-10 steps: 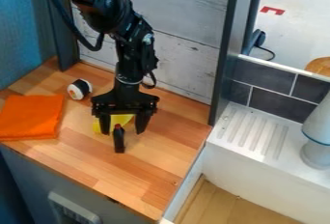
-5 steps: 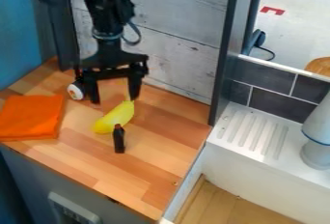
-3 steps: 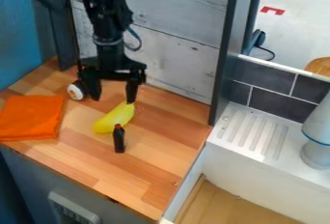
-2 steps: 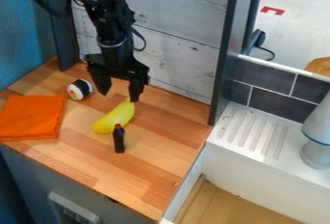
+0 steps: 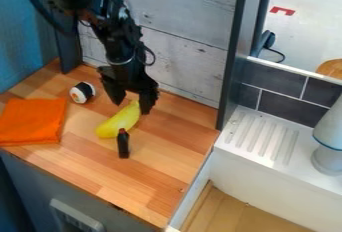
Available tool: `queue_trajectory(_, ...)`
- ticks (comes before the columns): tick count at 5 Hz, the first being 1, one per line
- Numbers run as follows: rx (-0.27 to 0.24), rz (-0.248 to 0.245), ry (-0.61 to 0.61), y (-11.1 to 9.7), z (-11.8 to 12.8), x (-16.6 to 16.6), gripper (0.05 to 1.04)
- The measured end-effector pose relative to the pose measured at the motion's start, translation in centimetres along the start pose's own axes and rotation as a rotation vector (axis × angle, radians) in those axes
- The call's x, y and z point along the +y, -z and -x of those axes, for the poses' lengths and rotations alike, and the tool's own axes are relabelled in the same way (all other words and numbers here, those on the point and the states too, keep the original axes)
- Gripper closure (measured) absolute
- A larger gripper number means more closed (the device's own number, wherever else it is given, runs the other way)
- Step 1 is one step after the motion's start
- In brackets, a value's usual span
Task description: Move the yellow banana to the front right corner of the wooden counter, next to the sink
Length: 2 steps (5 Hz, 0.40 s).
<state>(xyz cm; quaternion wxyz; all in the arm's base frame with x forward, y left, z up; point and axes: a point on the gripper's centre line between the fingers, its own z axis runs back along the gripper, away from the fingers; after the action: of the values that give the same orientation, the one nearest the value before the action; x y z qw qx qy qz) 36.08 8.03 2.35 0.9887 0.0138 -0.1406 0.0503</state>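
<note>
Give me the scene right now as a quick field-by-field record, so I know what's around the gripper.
Gripper: open, at the banana's upper end; fingers apart
Arm: enters from upper left
Nearest thing: yellow banana, on the counter
Gripper contact with banana: cannot tell
Beside banana's lower end: small dark bottle with a red cap
Picture left of gripper: round black-and-white piece with an orange spot
Far left: orange cloth, lying flat
Surface: wooden counter
Picture right: white ridged drainboard

I can't read any txt, nos. or labels; red mark [image 5: 282,11] betw. 1 and 2 o'clock shows no legible wording.
</note>
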Motion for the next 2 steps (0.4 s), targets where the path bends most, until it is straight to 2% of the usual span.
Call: queue_trajectory(2, 0.035, -0.014, 0.035, 2.11, -0.12, 0.36, 0.083)
